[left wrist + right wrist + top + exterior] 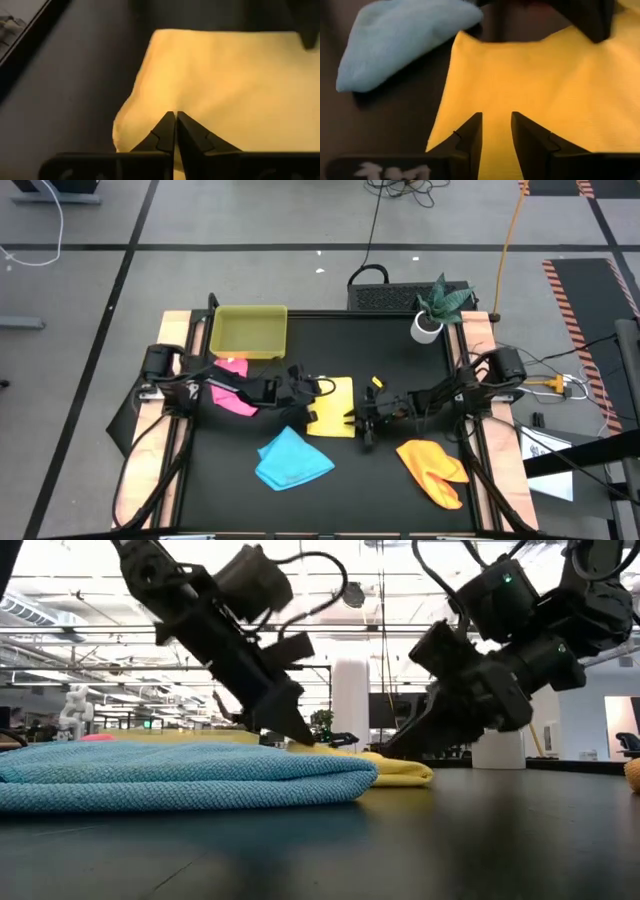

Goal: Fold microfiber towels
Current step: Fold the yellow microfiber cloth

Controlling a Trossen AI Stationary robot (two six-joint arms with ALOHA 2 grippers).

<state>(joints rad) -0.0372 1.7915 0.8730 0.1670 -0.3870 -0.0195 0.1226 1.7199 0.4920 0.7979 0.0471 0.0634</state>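
Note:
The yellow towel (335,405) lies flat at the table's middle. My left gripper (311,396) comes from the table's left and is shut at the towel's left edge (150,100). My right gripper (362,424) comes from the right; its fingers (472,132) stand apart over the towel's right edge, near its near corner, and yellow cloth (496,130) shows in the gap. I cannot tell whether they touch it. The pink towel (233,397) lies under the left arm. The blue towel (293,460) and the orange towel (437,471) lie bunched nearer the front. My left gripper has its shut fingertips (167,125) on the yellow towel just inside its left edge (131,117). The fingers slant down from the table's left (295,730). How much cloth sits between the tips does not show. The towel lies on the table.
A yellow-green tray (249,330) stands at the back left. A small potted plant (433,312) stands at the back right corner. The blue towel (180,775) fills the front of the low view. Bare black table lies between the towels.

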